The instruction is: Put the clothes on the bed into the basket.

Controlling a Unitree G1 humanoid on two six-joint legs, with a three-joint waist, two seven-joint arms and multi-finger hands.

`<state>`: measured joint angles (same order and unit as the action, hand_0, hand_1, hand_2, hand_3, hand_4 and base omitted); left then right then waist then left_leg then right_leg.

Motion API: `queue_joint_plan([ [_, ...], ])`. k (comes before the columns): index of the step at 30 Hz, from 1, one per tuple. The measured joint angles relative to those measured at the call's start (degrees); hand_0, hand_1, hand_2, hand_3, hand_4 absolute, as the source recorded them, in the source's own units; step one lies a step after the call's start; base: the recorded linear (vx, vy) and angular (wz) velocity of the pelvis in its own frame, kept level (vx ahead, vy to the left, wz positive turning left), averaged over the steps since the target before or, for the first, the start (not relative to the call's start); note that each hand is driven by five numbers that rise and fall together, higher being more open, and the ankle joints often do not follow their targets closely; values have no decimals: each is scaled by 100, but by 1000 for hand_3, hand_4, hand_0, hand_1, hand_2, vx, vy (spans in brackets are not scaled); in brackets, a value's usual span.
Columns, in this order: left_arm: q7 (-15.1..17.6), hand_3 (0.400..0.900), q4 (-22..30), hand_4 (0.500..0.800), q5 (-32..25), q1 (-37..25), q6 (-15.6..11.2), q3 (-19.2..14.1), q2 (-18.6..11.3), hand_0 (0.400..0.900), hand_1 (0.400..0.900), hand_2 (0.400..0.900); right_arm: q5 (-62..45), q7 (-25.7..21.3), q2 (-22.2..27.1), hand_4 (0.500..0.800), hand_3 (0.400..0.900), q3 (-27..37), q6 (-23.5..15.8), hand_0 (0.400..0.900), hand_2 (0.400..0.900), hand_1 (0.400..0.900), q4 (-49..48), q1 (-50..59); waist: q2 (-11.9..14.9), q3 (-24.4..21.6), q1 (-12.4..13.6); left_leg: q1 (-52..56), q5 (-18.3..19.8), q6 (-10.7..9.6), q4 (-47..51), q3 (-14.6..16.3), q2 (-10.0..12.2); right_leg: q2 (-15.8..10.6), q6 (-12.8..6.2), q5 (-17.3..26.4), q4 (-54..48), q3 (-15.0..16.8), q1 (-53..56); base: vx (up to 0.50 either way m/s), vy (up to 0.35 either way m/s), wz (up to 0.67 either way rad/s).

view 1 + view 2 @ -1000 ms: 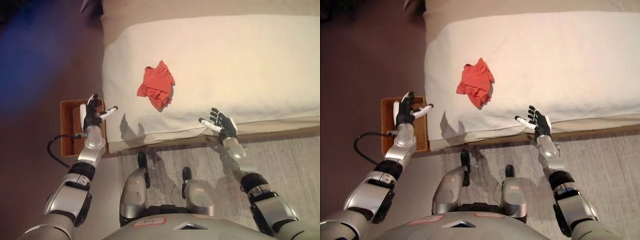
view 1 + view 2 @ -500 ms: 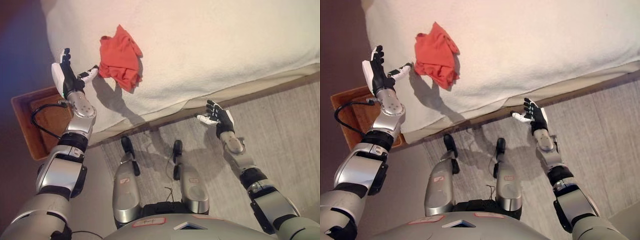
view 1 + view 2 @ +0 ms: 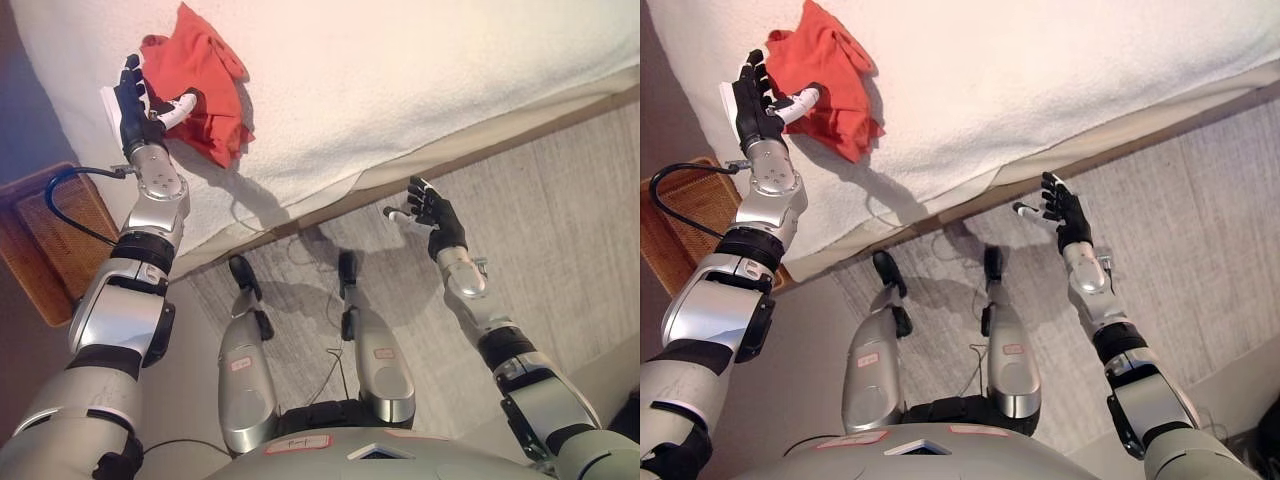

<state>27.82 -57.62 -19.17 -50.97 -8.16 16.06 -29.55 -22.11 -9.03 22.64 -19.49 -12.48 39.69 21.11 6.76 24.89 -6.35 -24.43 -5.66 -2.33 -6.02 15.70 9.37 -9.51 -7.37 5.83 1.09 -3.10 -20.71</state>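
A crumpled red-orange cloth (image 3: 200, 75) lies on the white bed (image 3: 420, 70) near its left front corner. My left hand (image 3: 140, 100) is open, fingers spread, raised at the cloth's left edge, its thumb over the cloth; it holds nothing. My right hand (image 3: 432, 212) is open and empty, held over the grey rug in front of the bed. A brown wicker basket (image 3: 50, 250) stands on the floor at the left, beside the bed's corner; much of its inside shows, and it looks empty. The cloth also shows in the right eye view (image 3: 825, 70).
The bed's front edge (image 3: 400, 180) runs diagonally across the view. A grey rug (image 3: 540, 220) covers the floor in front of it. Bare floor (image 3: 30, 395) lies at the lower left by the basket.
The camera has turned and tilted, so the bed and cloth shifted up and left. My left hand has come closer to the cloth, from beside the bed to its left edge. The right hand stays open.
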Motion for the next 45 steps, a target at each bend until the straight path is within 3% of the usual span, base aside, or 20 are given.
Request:
queue_joint_plan([
  [14, -373, 900, -383, 800, -379, -495, -78, 16, -323, 900, 900, 900, 35, -56, 151, 800, 900, 13, -91, 900, 900, 900, -382, 98, 11, -5, -286, -601, 0, 2, -129, 135, 2, 17, -16, 145, 34, 192, -664, -7, 27, -16],
  [16, -388, 400, -551, 500, -378, -641, -77, 73, -329, 400, 400, 400, 35, -54, 151, 800, 900, 13, -91, 900, 900, 900, -384, 117, 16, -9, -287, -653, 0, 2, -171, 141, 3, 20, -21, 182, 41, 229, -723, 4, 35, -16],
  [23, -386, 400, -770, 500, -371, -847, -70, 56, -666, 400, 400, 400, 36, -43, 149, 800, 900, 43, -96, 900, 900, 900, -389, 186, 134, -84, -318, -845, 11, -7, -333, 233, 39, 52, -24, 268, 42, 381, -936, 15, 7, -4],
  [32, -617, 400, -772, 500, -373, -836, -45, 59, -576, 400, 400, 400, 42, 0, 152, 800, 900, 199, -109, 900, 900, 900, -364, 162, 181, -116, -301, -772, 1, 4, -364, 223, 64, 78, 0, 328, 42, 370, -849, 34, -16, 12],
  [38, -793, 400, -770, 500, -371, -512, -42, 44, -531, 400, 400, 400, 57, 76, 166, 800, 900, 199, -112, 900, 900, 900, 18, 211, 177, -120, -258, -156, 3, -1, -168, 179, 64, 73, 3, 324, -109, 277, -206, 43, -7, 18],
  [45, -836, 400, -785, 500, -318, -179, 16, -280, -746, 400, 400, 400, 157, 175, 205, 800, 900, 238, -72, 900, 900, 900, 281, 177, 147, -158, -103, 19, -39, -28, -105, 76, 58, 67, 13, 320, -243, 174, 56, 17, -15, 19],
])
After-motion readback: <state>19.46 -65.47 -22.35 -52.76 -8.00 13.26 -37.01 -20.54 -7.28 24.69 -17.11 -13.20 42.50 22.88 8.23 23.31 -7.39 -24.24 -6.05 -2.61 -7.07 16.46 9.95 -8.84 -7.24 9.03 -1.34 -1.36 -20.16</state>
